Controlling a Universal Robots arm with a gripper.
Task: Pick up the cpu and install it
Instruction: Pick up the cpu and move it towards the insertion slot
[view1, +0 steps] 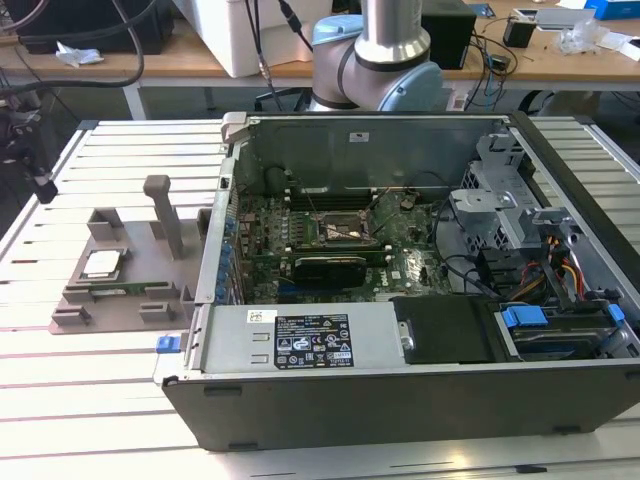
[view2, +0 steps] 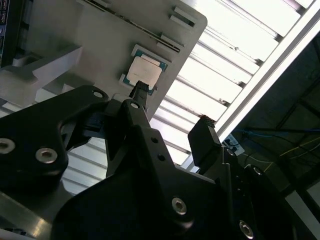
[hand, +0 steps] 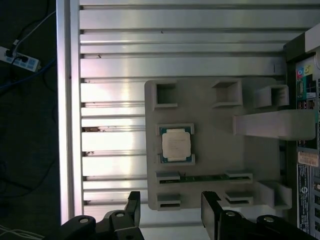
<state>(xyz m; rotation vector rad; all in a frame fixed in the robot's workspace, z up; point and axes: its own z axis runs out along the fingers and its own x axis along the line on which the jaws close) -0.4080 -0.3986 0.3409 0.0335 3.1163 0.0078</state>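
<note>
The claw (hand: 172, 212) hangs released and empty over the grey holder (hand: 215, 150). The chip (hand: 176, 145) lies flat in a pocket (a snug one) near the holder's edge farthest from the computer case (view1: 400, 400). Coming down off-centre could catch a finger on the pocket wall or tip the chip.

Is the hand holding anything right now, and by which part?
Nothing. The hand is open and empty; the cpu lies in its holder.

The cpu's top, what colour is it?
The cpu is pale silver-white; clearest in the first wrist view.
</note>
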